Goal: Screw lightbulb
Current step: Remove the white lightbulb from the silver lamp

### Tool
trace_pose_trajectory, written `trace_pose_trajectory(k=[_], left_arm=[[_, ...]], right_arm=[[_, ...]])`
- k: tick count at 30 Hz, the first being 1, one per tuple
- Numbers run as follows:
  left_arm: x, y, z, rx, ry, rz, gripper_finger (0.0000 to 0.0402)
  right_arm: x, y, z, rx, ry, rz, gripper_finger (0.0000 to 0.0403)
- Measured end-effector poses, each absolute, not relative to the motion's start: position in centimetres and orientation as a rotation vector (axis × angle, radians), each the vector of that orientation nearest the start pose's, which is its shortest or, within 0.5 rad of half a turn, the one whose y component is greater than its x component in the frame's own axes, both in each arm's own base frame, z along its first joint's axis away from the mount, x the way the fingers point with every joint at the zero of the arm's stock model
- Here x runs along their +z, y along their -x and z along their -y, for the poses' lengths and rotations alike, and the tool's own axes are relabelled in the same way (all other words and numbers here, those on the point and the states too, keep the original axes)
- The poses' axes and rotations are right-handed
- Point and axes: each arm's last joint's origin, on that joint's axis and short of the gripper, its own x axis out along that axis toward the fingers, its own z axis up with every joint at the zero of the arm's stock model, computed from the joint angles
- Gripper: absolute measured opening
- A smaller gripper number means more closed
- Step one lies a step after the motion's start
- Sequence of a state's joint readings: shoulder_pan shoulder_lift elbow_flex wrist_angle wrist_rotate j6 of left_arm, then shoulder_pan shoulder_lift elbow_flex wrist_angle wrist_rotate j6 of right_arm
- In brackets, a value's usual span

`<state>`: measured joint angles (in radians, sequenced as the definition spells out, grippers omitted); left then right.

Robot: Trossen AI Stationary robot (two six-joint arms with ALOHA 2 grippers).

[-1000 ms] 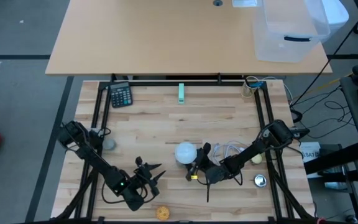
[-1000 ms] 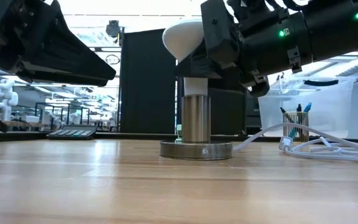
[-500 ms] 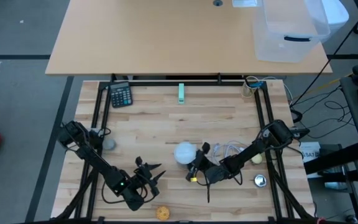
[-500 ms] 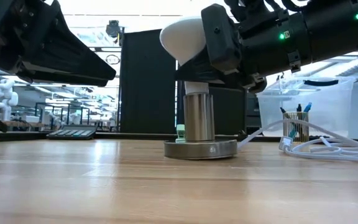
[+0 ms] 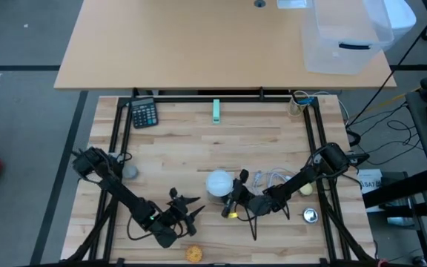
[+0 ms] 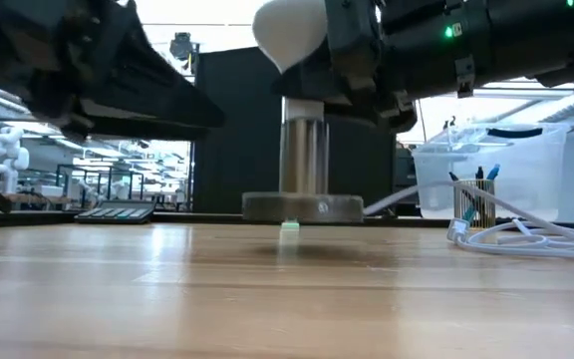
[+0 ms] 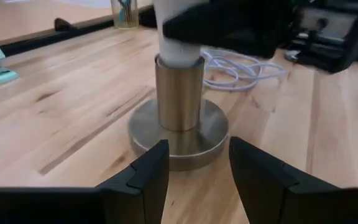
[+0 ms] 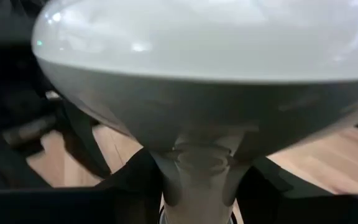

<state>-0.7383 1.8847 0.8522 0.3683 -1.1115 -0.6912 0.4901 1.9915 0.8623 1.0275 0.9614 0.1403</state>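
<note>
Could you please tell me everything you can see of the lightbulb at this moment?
The lightbulb is white and frosted, a round globe tapering like a cone to a narrow neck. It stands upright with that neck in a brushed-metal socket post on a round base. In the low view the base appears lifted clear of the table, so the whole fixture hangs from the bulb. The right gripper holds it, jaws closed around the neck under the globe. Nothing else touches it.
</note>
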Motion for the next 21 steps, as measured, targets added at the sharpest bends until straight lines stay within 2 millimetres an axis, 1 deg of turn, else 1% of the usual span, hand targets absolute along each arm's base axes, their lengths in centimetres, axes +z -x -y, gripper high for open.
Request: trace_pose_trajectory(k=[4, 6, 10, 14, 17, 21], left_arm=[[10.7, -28.1, 20.4, 0.521, 0.134, -0.237, 0.0180], [10.4, -28.3, 20.1, 0.551, 0.142, -0.218, 0.0191], [10.7, -28.4, 20.3, 0.541, 0.118, -0.206, 0.0218], [11.7, -29.4, 20.3, 0.474, 0.132, -0.177, 0.0240], [12.1, -30.1, 19.7, 0.444, 0.142, -0.172, 0.0251], [12.0, -31.0, 18.6, 0.426, 0.129, -0.198, 0.0263]], right_arm=[[14.4, -34.0, -15.3, -0.447, -0.069, -0.016, 0.0141], [14.4, -34.0, -15.3, -0.433, -0.072, -0.015, 0.0141], [14.4, -34.0, -15.4, -0.416, -0.083, -0.018, 0.0141], [14.4, -34.1, -15.3, -0.395, -0.092, -0.018, 0.0141], [14.4, -34.2, -15.0, -0.393, -0.094, -0.018, 0.0141], [14.4, -34.3, -15.0, -0.391, -0.095, -0.017, 0.0141]])
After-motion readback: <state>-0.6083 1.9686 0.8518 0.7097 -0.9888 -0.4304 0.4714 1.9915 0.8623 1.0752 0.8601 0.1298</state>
